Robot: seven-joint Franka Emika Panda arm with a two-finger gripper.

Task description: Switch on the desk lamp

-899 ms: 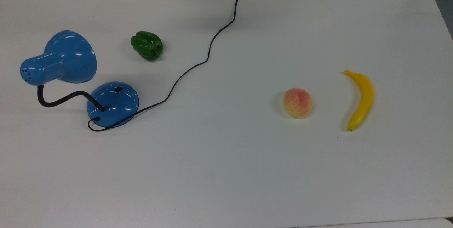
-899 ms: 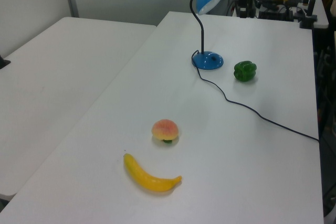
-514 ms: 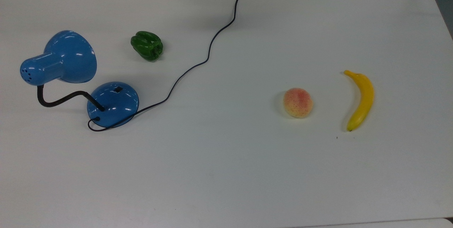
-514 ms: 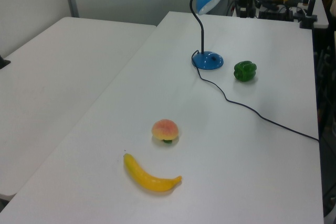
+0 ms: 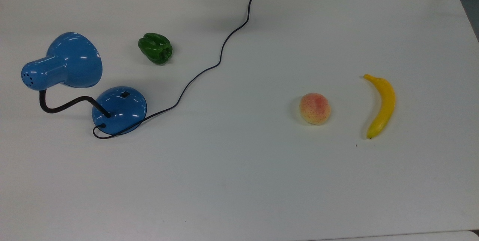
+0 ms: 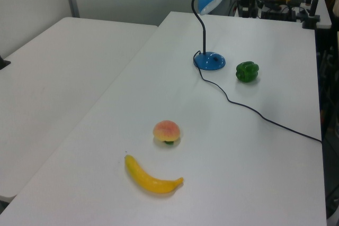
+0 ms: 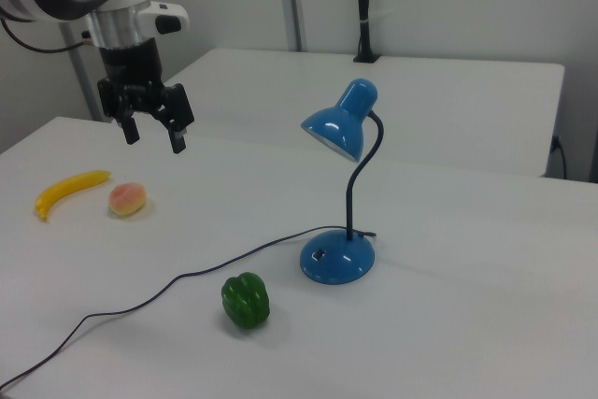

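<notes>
Desk lamp (image 5: 75,80) sits near the top view's left edge of the white table (image 5: 239,181), blue shade (image 7: 334,130) tipped downward on its black gooseneck (image 6: 202,27), no glow coming out of it as far as I can see. Its round base (image 7: 337,259) has the little black switch (image 5: 125,94) on top, and the thin cord (image 5: 220,52) snakes off toward the table's far edge. Green pepper (image 5: 155,48) is just beside the base, peach (image 5: 315,108) and banana (image 5: 381,104) are well apart over on the top view's right. Gripper (image 7: 154,135) hangs in the air above the fruit end in the right view, fingers spread wide, holding nothing, nowhere near the lamp.
</notes>
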